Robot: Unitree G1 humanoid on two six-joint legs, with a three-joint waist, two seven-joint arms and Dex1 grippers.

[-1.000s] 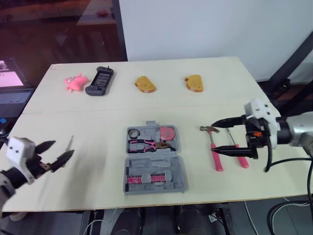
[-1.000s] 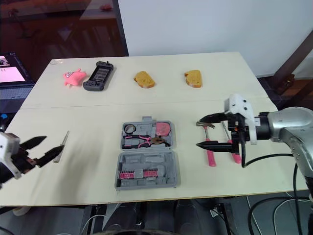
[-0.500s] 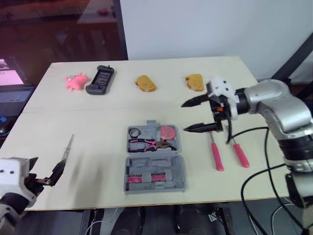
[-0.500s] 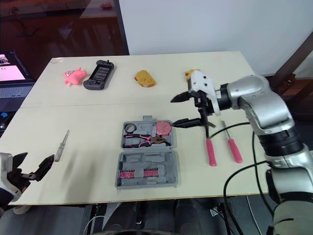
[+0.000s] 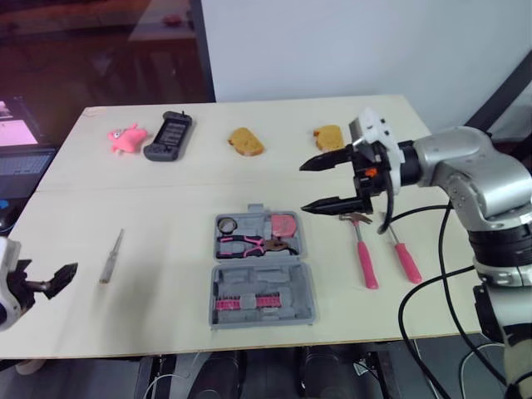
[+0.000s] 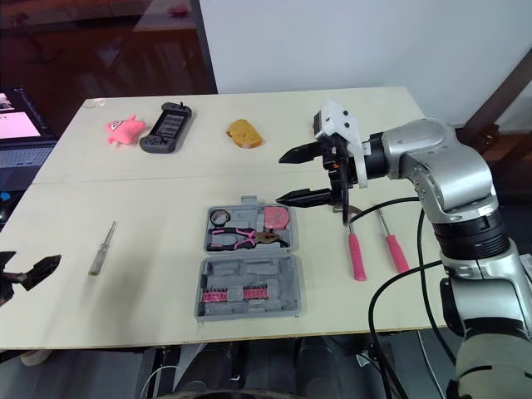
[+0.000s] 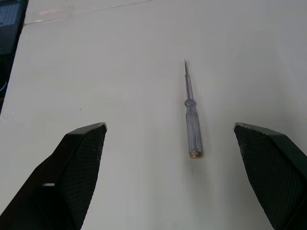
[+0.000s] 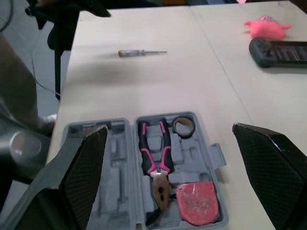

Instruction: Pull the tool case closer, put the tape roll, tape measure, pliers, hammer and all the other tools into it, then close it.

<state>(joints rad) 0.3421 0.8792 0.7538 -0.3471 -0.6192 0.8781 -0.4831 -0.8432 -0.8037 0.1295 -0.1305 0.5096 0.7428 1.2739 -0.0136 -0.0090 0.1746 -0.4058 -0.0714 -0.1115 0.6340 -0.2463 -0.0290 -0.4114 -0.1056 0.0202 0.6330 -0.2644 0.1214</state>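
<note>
Beside the case (image 5: 262, 270), we see our right gripper (image 5: 302, 187) spread wide, empty; left gripper (image 7: 169, 126) likewise gapes empty, facing the screwdriver (image 7: 191, 120).

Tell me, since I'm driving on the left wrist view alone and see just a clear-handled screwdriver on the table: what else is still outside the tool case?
Observer: A pink-handled hammer and a pink-handled screwdriver lie side by side to the right of the open tool case.
Operator: Is anything in the case yet?
Observer: Yes. The pliers, tape roll and tape measure sit in its far half.
Operator: Where's the right gripper?
Observer: The right gripper hangs open by the case's far right corner, near the hammer's head, holding nothing.
</note>
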